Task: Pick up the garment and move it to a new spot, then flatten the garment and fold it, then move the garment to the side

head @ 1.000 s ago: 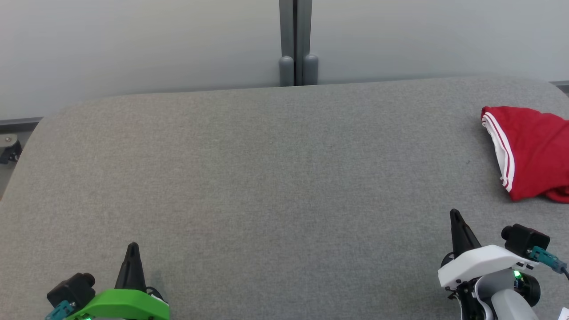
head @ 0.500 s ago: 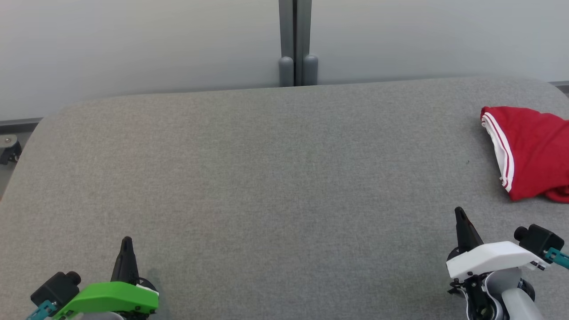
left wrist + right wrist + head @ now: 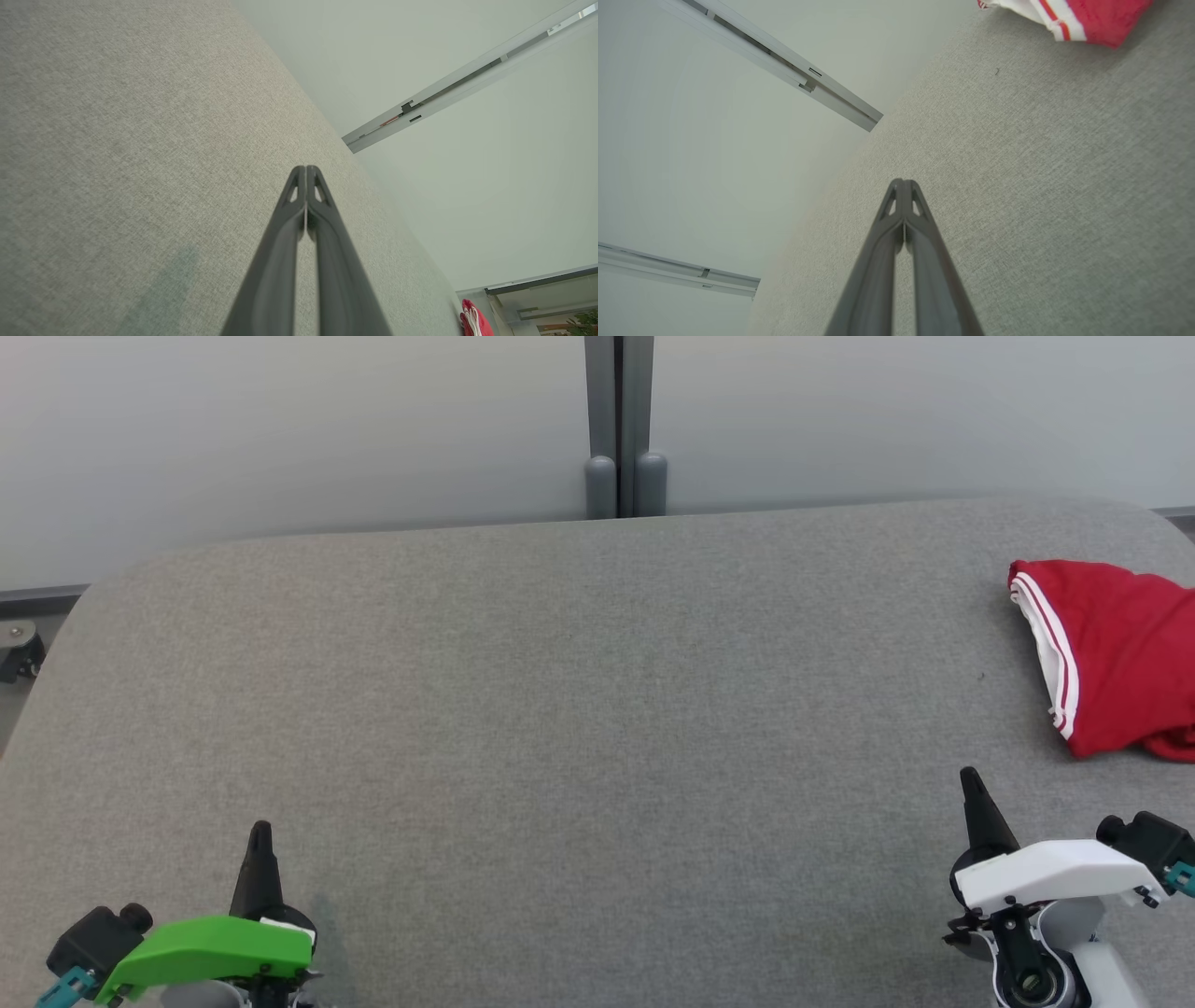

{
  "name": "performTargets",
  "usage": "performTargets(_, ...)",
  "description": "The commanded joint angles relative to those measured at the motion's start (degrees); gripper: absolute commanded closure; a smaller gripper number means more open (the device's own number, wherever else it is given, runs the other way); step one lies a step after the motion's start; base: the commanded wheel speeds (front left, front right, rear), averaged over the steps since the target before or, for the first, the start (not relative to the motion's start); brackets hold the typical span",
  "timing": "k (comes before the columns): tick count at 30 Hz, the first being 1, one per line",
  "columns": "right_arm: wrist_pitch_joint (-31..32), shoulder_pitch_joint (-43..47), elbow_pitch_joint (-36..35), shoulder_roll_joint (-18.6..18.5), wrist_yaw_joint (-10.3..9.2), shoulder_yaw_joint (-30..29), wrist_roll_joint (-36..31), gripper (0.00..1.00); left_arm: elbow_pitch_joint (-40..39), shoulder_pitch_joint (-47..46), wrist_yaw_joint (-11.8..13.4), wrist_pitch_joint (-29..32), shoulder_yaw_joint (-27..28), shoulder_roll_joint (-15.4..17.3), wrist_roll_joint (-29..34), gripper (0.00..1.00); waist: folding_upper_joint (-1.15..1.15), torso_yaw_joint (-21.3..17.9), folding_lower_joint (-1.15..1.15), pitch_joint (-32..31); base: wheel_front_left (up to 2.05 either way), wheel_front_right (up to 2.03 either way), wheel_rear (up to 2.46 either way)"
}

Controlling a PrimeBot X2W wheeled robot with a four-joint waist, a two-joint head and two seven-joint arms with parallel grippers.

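Note:
The garment (image 3: 1120, 653) is red with white striped trim and lies folded at the right edge of the grey table (image 3: 579, 709), partly cut off by the head view. A corner of the garment (image 3: 1073, 16) also appears at the top of the right wrist view, and a sliver of the garment (image 3: 474, 322) at the lower right of the left wrist view. My right gripper (image 3: 969, 777) is shut and holds nothing, a short way nearer than the garment. My left gripper (image 3: 260, 829) is shut and holds nothing too, at the table's near left.
A pale wall with a grey vertical post (image 3: 621, 429) stands behind the table's rounded far edge. The wide middle of the grey felt surface lies between the two grippers. A caster (image 3: 19, 649) shows on the floor at the far left.
Both arms have drifted outward and slightly up: the left one leftward, the right one rightward. The garment has not moved.

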Motion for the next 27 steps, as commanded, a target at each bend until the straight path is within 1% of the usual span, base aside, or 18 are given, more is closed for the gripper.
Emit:
performTargets(1, 0.5, 0.1, -1.1, -0.4, -0.03, -0.3, 1.9, 1.00, -1.0, -1.8, 0.2, 0.5, 0.4, 0.4, -1.8, 1.00, 0.00, 0.0, 0.00, 0.0, 0.00, 0.00, 0.00)
performTargets(16, 3.1, 0.4, -2.6, -0.5, -0.04, -1.0, 11.8, 1.00, -2.5, -2.3, 0.4, 3.2, 1.1, 0.4, -11.4, 1.00, 0.00, -0.1, 0.00, -0.1, 0.00, 0.00, 0.00)
performTargets(27, 4.7, 0.8, -3.5, -0.5, -0.04, -1.4, 17.6, 1.00, -3.3, -2.6, 0.5, 4.7, 1.5, 0.5, -16.9, 1.00, 0.00, -0.1, 0.00, -0.2, 0.00, 0.00, 0.00)
